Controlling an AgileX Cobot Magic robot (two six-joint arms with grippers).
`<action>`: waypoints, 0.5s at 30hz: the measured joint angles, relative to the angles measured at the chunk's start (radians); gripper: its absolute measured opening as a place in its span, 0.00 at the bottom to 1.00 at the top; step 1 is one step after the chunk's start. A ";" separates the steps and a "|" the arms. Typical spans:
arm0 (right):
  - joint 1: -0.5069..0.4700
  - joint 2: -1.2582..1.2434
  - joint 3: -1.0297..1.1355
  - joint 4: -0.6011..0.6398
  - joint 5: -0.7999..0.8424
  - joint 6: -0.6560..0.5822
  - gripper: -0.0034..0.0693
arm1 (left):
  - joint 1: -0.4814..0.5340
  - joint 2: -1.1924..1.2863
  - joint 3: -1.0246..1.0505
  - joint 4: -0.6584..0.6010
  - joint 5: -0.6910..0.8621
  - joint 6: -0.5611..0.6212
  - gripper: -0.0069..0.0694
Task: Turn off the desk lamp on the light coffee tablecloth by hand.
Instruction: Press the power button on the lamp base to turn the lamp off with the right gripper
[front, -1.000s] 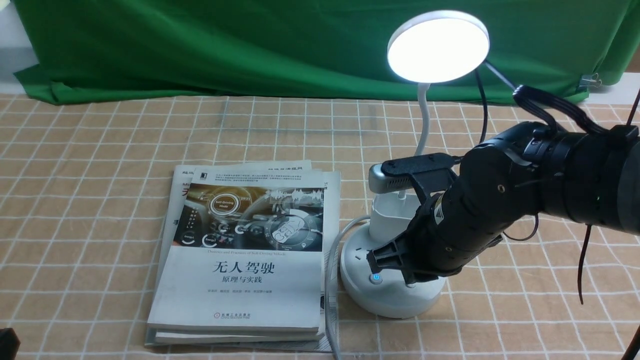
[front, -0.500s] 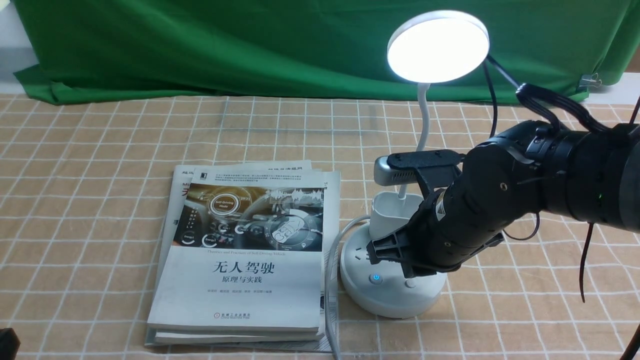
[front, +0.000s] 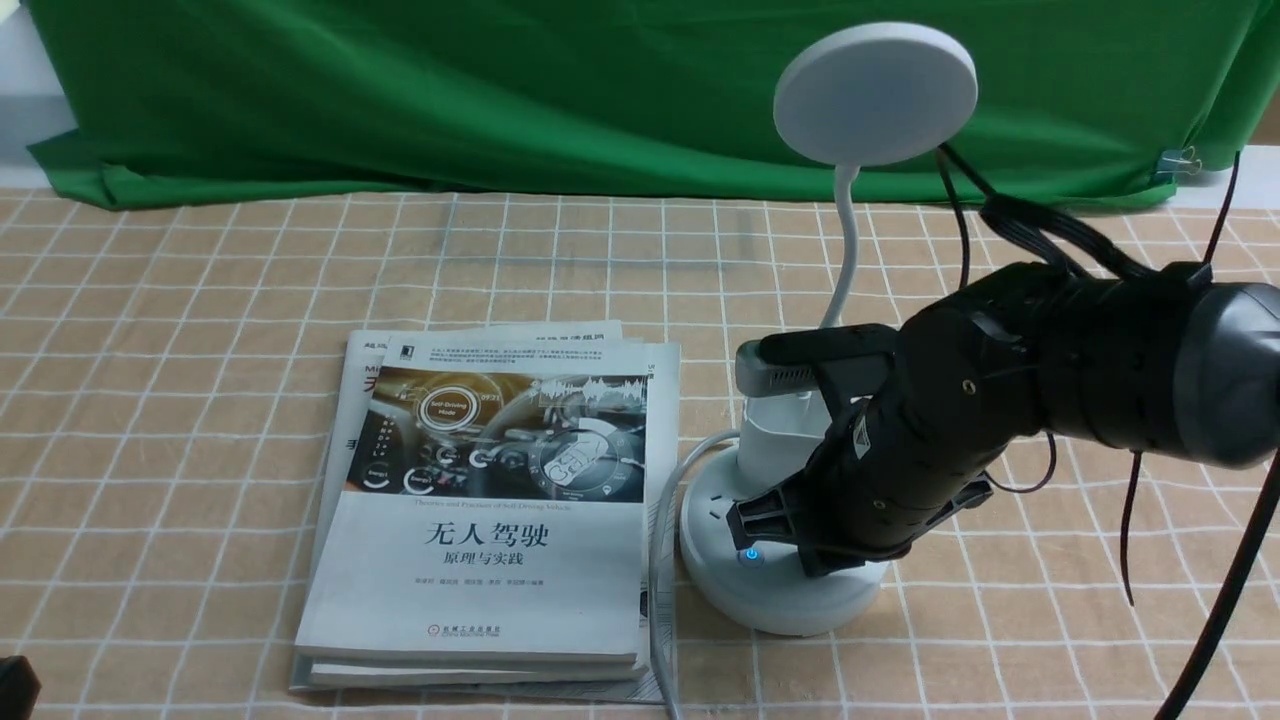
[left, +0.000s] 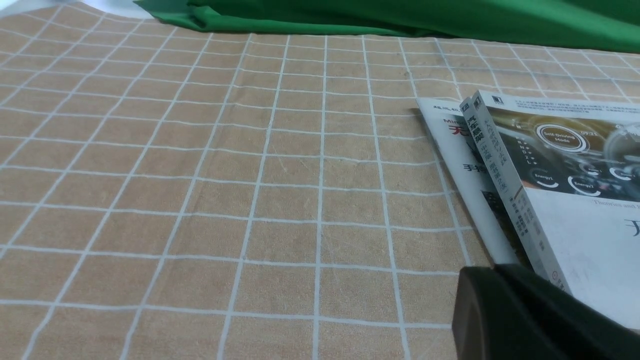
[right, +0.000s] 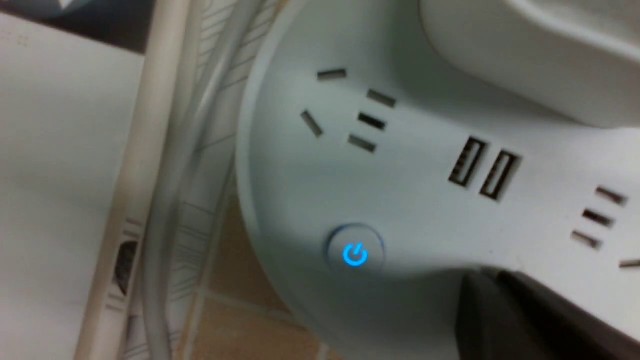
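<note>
Front view: the desk lamp (front: 772, 447) stands on the light coffee tablecloth (front: 200, 330), just right of a stack of books (front: 490, 500), and its disc head (front: 875, 92) is dark — no glow on it. We read the main step as done.

The right gripper (front: 790, 540) is down on the near-right part of the round base (front: 770, 605), touching it or just above. We cannot tell which, but the jaws are nearly shut.

Right wrist view: one dark finger (right: 525, 320) sits over the base's edge, beside the power button (right: 355, 254), which glows blue. Our guess is that this light marks socket power, not the lamp, so it needn't go out.

The left gripper (left: 500, 300) is held high over the cloth, off to the left of the books, well apart from the lamp. Its jaws are shut too.

Left to do, as we judge it — lift the right arm clear without nudging the base or snagging the white cable (front: 665, 500), then check that the head is dark.
</note>
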 joint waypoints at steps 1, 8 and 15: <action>0.000 -0.001 0.000 0.000 0.000 -0.001 0.10 | 0.000 0.000 0.000 0.000 0.000 0.000 0.10; -0.005 -0.040 0.007 0.000 0.001 -0.003 0.10 | 0.000 0.000 0.000 0.000 0.000 0.000 0.10; -0.011 -0.086 0.008 -0.009 -0.003 -0.003 0.10 | 0.000 0.000 0.000 0.000 0.000 0.000 0.10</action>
